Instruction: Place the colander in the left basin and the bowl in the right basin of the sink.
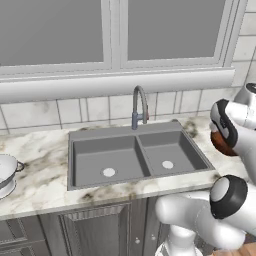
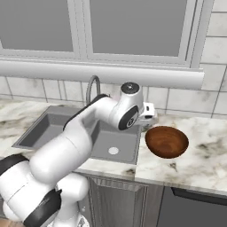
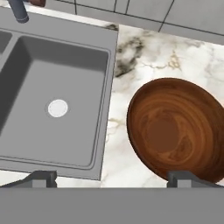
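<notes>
Bowl [image 3: 177, 129] sits on the counter [image 3: 144, 57] just right of the right basin [image 3: 57, 109]; pincer [image 3: 111, 177] hovers above, jaws apart. Looks stiff, smooth, probably slippery; pinching its near rim seems best.

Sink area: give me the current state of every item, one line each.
Colander: upright on the counter left of the sink, not in a basin.
Bowl: upright, empty, on the counter right of the sink.
Left basin: empty.
Right basin: empty.
Faucet: no water running.
Gripper: open, above the bowl's near edge, holding nothing.
</notes>
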You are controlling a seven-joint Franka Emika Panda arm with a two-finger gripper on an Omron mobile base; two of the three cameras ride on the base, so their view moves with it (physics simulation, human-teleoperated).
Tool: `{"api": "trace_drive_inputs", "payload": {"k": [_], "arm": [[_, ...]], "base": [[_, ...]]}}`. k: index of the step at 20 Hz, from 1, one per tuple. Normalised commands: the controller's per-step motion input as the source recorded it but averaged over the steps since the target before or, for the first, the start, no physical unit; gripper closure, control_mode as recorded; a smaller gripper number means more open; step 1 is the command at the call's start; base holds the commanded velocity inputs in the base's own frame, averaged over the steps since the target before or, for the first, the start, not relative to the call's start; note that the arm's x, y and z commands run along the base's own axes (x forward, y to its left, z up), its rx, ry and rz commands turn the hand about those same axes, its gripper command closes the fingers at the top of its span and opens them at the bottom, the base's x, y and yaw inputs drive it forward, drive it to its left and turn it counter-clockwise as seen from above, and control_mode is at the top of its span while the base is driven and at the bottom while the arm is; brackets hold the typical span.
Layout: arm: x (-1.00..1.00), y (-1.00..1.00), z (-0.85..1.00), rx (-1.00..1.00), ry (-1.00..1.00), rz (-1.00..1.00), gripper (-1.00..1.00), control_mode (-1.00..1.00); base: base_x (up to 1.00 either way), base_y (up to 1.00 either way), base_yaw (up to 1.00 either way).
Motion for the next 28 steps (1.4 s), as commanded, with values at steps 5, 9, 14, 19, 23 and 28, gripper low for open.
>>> {"api": "trace_drive_inputs", "payload": {"k": [5, 9, 14, 19, 23, 28], "arm": [[0.08, -0.16, -0.17, 0.00, 0.09, 0.00, -1.00, -1.00], [0.17, -0.16, -0.31, 0.00, 0.04, 0.00, -1.00, -1.00], [0.23, -0.17, -0.27, 0.00, 0.04, 0.00, -1.00, -1.00], [0.13, -0.18, -0.20, 0.00, 0.05, 0.00, -1.00, -1.00], [0.11, -0.16, -0.21, 0.00, 0.05, 0.00, -1.00, -1.00], [0.14, -0.10, -0.21, 0.00, 0.04, 0.00, -1.00, -1.00]], "base": [[0.00, 0.00, 0.00], [0.00, 0.00, 0.00], [0.00, 0.00, 0.00], [0.00, 0.00, 0.00], [0.00, 0.00, 0.00], [0.00, 0.00, 0.00]]}}
